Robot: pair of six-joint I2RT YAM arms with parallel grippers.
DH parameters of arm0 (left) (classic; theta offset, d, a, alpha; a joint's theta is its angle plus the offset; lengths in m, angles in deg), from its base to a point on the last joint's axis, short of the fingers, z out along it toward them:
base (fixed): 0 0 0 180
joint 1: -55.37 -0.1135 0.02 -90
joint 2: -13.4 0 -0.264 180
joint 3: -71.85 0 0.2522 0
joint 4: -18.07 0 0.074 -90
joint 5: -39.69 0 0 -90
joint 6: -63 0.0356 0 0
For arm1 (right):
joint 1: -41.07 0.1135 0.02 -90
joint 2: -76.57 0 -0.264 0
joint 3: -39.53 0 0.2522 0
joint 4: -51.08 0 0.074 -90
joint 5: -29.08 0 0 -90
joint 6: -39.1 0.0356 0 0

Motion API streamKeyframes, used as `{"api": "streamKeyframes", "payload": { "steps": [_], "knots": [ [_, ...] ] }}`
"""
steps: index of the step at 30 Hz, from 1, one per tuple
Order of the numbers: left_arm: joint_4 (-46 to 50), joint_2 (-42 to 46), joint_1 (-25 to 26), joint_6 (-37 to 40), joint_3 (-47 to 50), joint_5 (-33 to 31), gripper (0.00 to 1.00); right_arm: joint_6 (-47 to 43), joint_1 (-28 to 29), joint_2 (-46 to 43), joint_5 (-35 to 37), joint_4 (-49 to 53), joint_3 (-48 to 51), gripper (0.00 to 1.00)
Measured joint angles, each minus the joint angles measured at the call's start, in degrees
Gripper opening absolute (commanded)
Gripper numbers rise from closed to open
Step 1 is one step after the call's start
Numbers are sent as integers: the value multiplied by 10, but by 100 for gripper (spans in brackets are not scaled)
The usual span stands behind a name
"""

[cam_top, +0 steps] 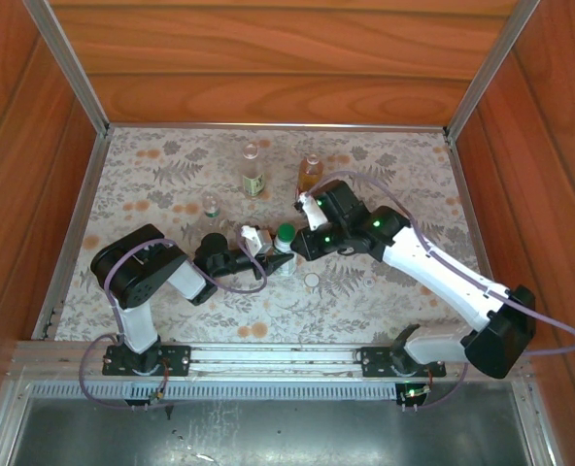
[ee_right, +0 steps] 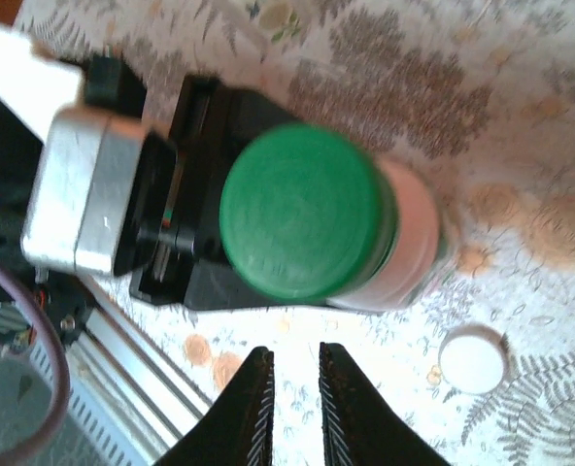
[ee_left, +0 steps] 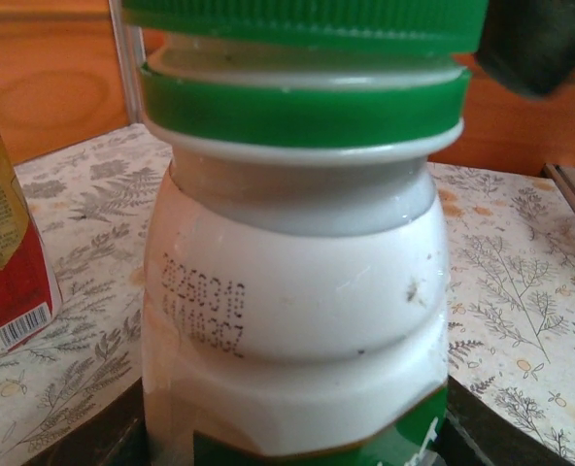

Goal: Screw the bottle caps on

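Observation:
A white bottle [cam_top: 284,258] [ee_left: 297,320] with a green label stands near the table's middle. My left gripper [cam_top: 274,254] [ee_left: 297,442] is shut on its lower body, a dark finger on each side. A dark green cap [cam_top: 284,233] [ee_right: 302,214] [ee_left: 307,107] sits on its neck. My right gripper [cam_top: 296,247] [ee_right: 295,388] hovers just beside and above that cap, its fingers a narrow gap apart with nothing between them. A loose white cap [cam_top: 312,281] [ee_right: 473,359] lies on the cloth close by.
At the back stand an amber bottle [cam_top: 310,175] [ee_left: 6,262] with a red label, a clear bottle [cam_top: 253,175] with a green label and a tiny clear bottle [cam_top: 211,207]. Wooden walls [cam_top: 268,58] enclose the patterned table; a metal rail [cam_top: 268,357] runs along the near edge.

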Motion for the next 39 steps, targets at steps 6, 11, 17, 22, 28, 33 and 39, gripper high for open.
{"api": "streamKeyframes", "payload": {
  "steps": [6,11,17,22,28,33,39],
  "knots": [
    [18,26,0,4,12,5,49,-87,0,-49,20,0,1,66],
    [60,89,0,28,28,37,49,-243,0,-96,1,-14,7,82],
    [132,172,0,57,29,87,49,-446,0,-99,-64,-14,9,82],
    [168,202,0,66,28,112,49,-552,0,-60,-101,-6,-12,77],
    [191,205,0,69,28,126,49,-602,0,-21,-137,-4,-42,65],
    [197,208,0,71,28,126,49,-615,0,-5,-155,-3,-53,54],
    [204,208,0,72,28,127,49,-620,0,0,-160,0,-55,43]
  ]
}}
